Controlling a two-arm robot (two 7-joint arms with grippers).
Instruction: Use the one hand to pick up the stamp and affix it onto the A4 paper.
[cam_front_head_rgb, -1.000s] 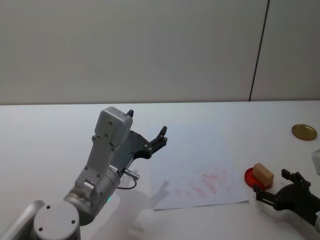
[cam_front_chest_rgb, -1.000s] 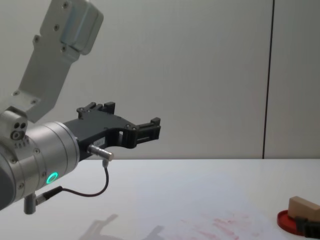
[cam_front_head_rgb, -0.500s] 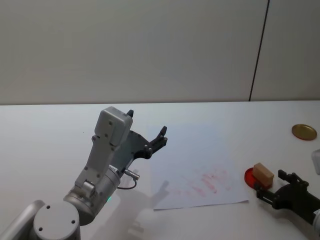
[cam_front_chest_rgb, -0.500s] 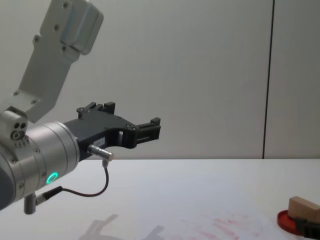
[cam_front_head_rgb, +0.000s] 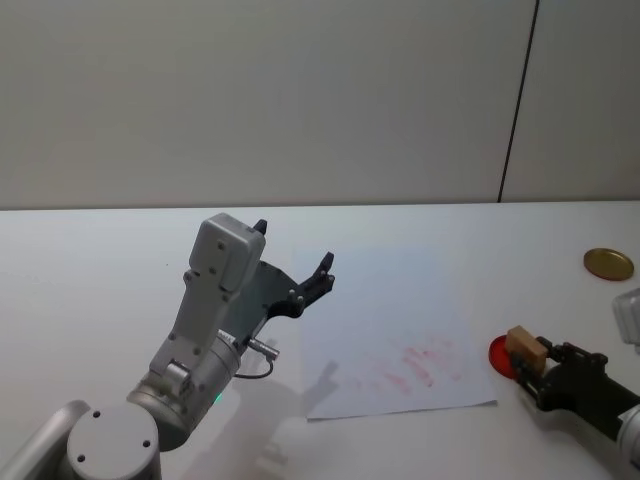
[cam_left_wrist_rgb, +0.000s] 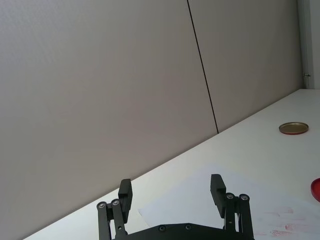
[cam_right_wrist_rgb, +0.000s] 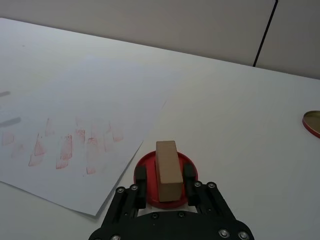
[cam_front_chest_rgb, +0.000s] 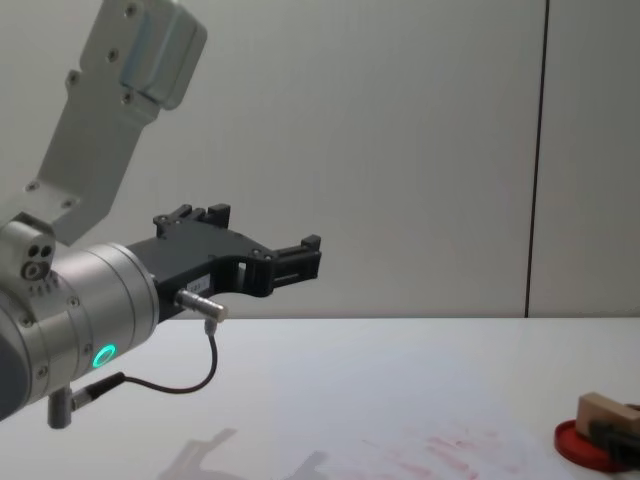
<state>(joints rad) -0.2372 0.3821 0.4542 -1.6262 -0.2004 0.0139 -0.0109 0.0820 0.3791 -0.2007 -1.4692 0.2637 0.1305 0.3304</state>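
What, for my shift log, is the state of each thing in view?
right gripper: closing, fingers either side of the stamp.
stamp: resting on the ink pad, not lifted.
ink pad: uncovered, beside the paper's near corner.
A4 paper: lying flat, smudged with red prints.
left gripper: open, raised above the table.
gold disc: lying flat at the far right.

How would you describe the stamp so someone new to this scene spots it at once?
On the white table, go to the smudged A4 paper and its near corner on the robot's right, beside which a round red ink pad lies. The stamp sits on that pad, between the jaws of the right gripper: a pale wooden block, unlike the flat red disc beneath it.
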